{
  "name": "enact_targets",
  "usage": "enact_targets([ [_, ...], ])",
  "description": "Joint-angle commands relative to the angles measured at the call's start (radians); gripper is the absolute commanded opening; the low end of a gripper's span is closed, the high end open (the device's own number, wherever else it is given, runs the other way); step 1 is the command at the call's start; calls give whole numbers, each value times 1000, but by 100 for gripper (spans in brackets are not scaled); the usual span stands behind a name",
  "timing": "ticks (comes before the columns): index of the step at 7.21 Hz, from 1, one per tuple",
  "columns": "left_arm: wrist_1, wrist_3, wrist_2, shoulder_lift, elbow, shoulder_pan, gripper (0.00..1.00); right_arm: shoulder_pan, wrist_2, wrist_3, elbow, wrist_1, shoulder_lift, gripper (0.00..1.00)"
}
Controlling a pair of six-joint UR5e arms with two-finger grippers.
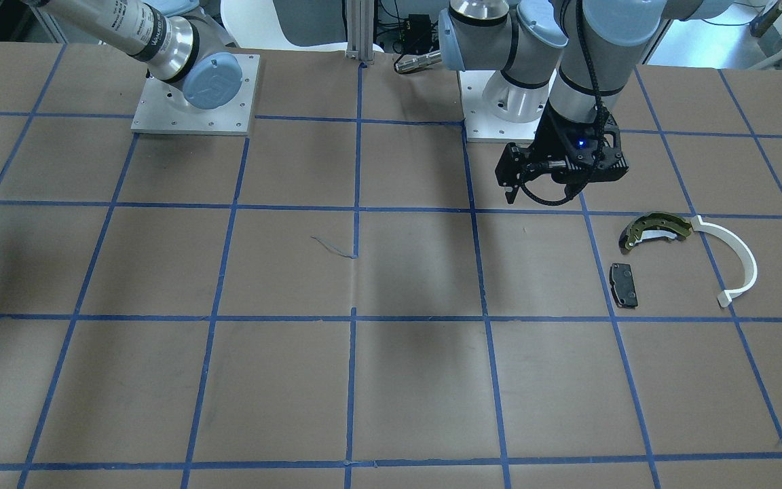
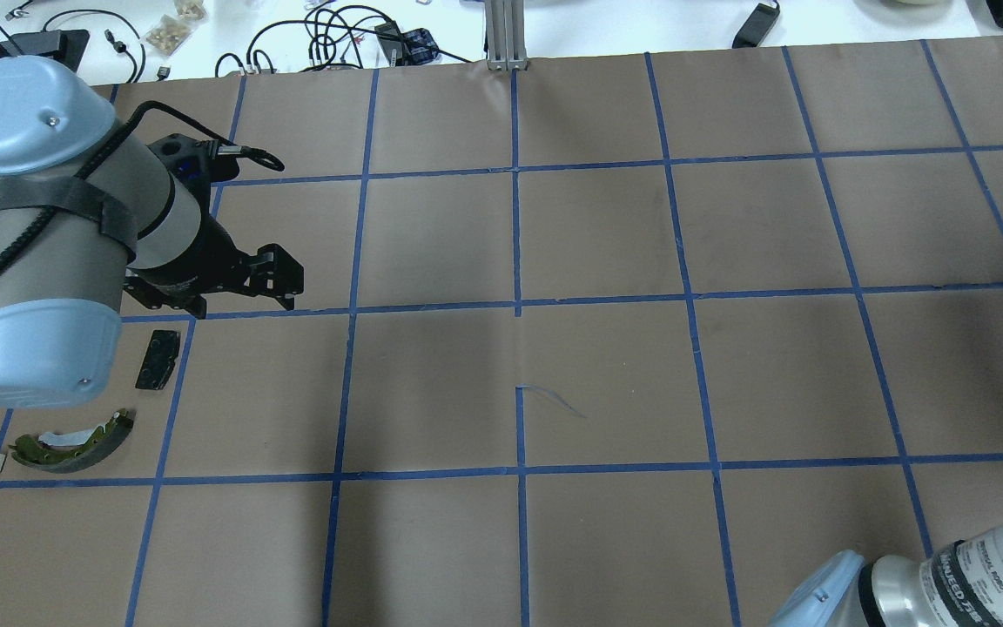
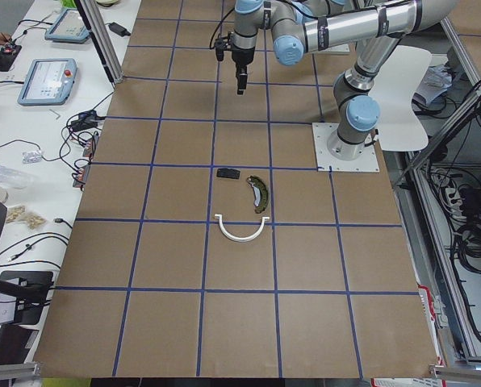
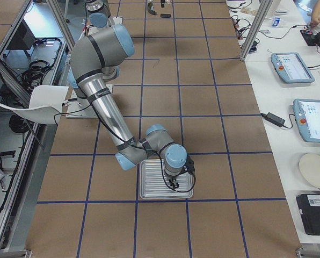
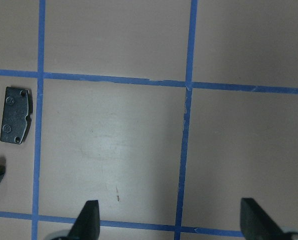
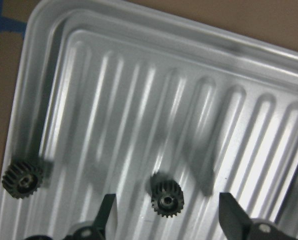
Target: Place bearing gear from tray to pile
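Note:
Two small black toothed bearing gears lie in the ribbed metal tray. One gear sits between my right gripper's open fingertips, the other gear by the tray's side edge. The exterior right view shows that gripper low over the tray. The pile lies far off: an olive-gold shoe, a white arc strip and a dark grey pad. My left gripper is open and empty, hovering beside the pile; the pad shows at the left of its wrist view.
Brown paper with blue tape squares covers the table. The two arm bases stand at the robot's edge. Tablets and cables lie on the side bench beyond the table.

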Motion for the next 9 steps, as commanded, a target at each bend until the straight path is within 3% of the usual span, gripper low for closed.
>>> enact_targets([
  [1,2,0,0,-2,-2,0,100,0,-3,4,-2,-1,6,61],
  [3,3,0,0,-2,0,0,100,0,-7,5,-4,-3,6,27],
  [5,0,0,2,1,-2,0,100,0,-7,13,0,-1,4,6],
  [7,40,0,0,0,-23,0,100,-1,-12,19,-8,2,-5,2],
  [9,60,0,2,3,-43,0,100,46,-23,45,1,26,-116,2],
])
